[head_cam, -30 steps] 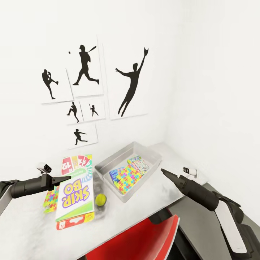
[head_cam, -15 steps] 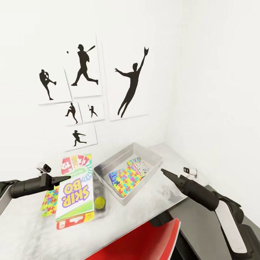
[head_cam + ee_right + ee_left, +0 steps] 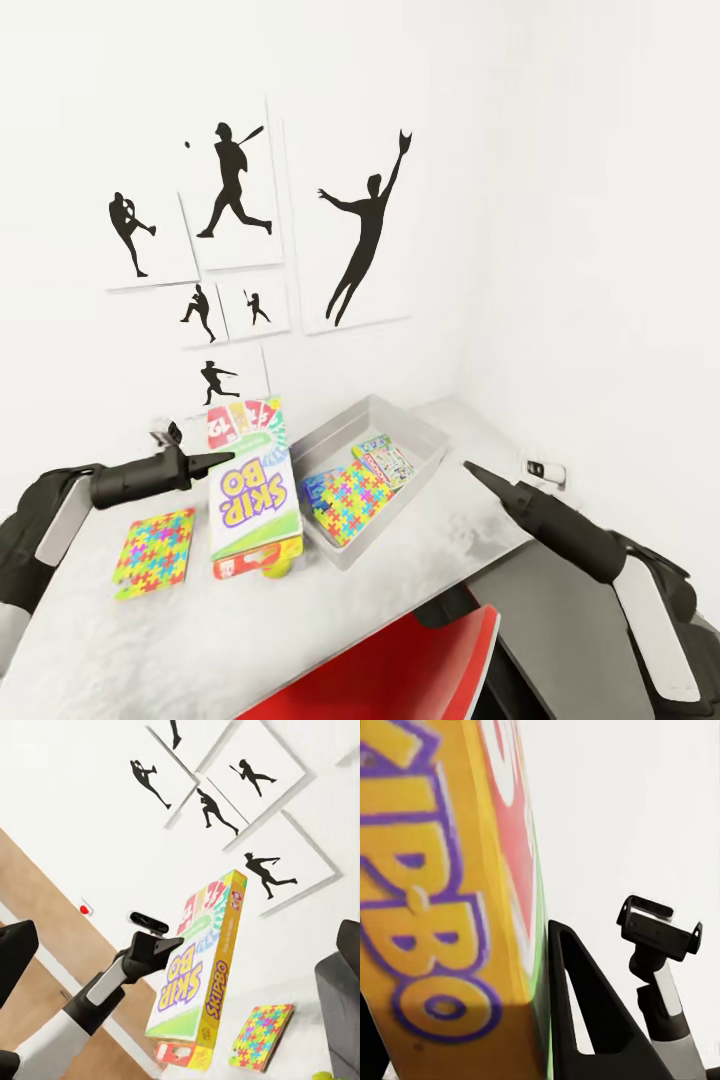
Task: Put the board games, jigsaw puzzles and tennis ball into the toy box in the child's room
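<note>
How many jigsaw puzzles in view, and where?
2. One jigsaw puzzle lies flat on the table, left of the lifted Skip-Bo box; the other jigsaw is inside the toy box.

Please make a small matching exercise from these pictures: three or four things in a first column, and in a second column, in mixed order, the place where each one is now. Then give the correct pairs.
Column 1
1. Skip-Bo game box
2. jigsaw with a small game box beside it
3. other jigsaw
4. red chair

Column 2
A. flat on the table top, outside the toy box
B. held by the left gripper, lifted and tilted
C. inside the toy box
D. in front of the table, below its edge

Pairs: 1-B, 2-C, 3-A, 4-D
</note>
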Controlling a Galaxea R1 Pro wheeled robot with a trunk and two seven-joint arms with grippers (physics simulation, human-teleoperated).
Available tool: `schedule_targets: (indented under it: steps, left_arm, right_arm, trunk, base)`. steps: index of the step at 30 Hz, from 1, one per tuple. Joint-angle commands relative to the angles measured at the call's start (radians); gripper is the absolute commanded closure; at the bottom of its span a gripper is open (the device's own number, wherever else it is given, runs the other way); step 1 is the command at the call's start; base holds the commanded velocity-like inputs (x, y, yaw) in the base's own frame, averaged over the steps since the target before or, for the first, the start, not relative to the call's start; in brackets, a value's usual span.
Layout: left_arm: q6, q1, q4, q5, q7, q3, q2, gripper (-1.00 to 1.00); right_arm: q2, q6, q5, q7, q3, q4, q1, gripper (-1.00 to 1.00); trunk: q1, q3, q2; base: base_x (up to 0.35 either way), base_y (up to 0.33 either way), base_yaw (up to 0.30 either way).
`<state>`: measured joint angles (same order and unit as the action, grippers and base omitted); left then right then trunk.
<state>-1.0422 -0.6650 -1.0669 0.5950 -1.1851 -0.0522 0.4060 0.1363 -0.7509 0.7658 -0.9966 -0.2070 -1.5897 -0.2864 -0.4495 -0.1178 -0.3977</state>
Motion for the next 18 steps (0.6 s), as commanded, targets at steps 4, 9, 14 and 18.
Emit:
schedule_targets:
  steps: [4, 9, 14, 18]
  left_arm:
    - [-0.005, -0.078, 0.007, 0.002, 0.142, -0.01, -0.079, 1.0]
    - [-0.004, -0.167, 0.027, 0.007, 0.333, -0.048, -0.217, 1.0]
    - [0.005, -0.196, -0.007, 0.047, 0.558, -0.2, -0.394, 1.0]
    - [0.009, -0.192, -0.174, 0.057, 0.71, -0.285, -0.518, 1.0]
  right_arm:
    - [0.0, -0.01, 0.004, -0.002, -0.053, 0.0, 0.02, -1.0]
    - [0.0, -0.01, 0.002, -0.044, -0.119, 0.001, 0.041, -1.0]
    - [0.0, -0.01, 0.001, -0.073, -0.159, 0.015, 0.045, -1.0]
    - [0.0, -0.01, 0.001, -0.078, -0.166, 0.02, 0.045, -1.0]
  trunk:
    - [-0.001, -0.002, -0.002]
    - [-0.001, -0.002, -0.002]
    - [-0.001, -0.002, -0.002]
    - [-0.001, -0.002, -0.002]
  base:
    - [0.0, 0.0, 0.0]
    - [0.0, 0.0, 0.0]
    - [0.0, 0.0, 0.0]
    - [0.0, 0.0, 0.0]
